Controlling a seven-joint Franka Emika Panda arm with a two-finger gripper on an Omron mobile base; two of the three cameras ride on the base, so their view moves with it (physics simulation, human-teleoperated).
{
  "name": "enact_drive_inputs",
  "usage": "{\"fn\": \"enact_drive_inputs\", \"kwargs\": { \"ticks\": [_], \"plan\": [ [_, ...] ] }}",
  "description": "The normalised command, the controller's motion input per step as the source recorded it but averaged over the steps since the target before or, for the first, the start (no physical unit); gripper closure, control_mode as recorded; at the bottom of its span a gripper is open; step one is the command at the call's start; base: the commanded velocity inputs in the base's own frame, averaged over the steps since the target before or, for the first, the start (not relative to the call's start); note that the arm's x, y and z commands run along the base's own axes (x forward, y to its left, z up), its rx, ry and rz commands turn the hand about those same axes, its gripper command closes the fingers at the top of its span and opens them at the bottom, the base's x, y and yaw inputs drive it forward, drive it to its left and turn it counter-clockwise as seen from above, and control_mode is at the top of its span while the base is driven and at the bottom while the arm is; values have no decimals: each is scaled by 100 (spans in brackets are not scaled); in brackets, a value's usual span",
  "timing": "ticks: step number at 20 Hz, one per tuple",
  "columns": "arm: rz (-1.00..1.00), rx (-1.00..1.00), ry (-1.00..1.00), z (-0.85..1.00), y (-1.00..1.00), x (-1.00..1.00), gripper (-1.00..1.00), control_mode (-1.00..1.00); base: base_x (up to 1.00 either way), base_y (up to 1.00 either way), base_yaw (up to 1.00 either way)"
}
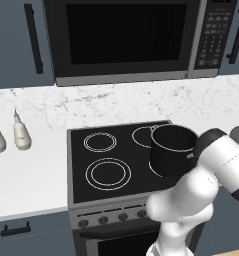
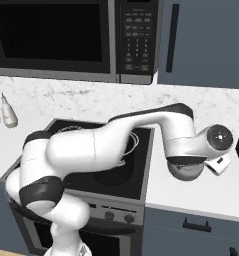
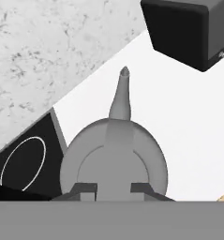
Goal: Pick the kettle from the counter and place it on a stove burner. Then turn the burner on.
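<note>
**No readable text found**

Rows of pale button markings are seen on the microwave control panel (image 2: pixel 136 37), and a small display strip at its top, but the characters are too small and blurred to be read. The same panel (image 1: pixel 212 35) is shown no more clearly from the left base view. No brand, label, number or sign can be made out.

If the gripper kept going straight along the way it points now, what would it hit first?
Most likely the kettle: in the hand view its grey body sits directly ahead of the gripper, fingertips either side of the handle. The counter lies beneath it. Contact depth is unclear.
</note>
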Motion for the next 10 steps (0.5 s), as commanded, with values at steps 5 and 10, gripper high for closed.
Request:
{"fn": "enact_drive_inputs", "kwargs": {
  "ticks": [5,10],
  "plan": [
    [0,0,-20,100,30,-71,100,-100,0,0,0],
    [0,0,-19,100,73,-76,100,-100,0,0,0]
  ]
}}
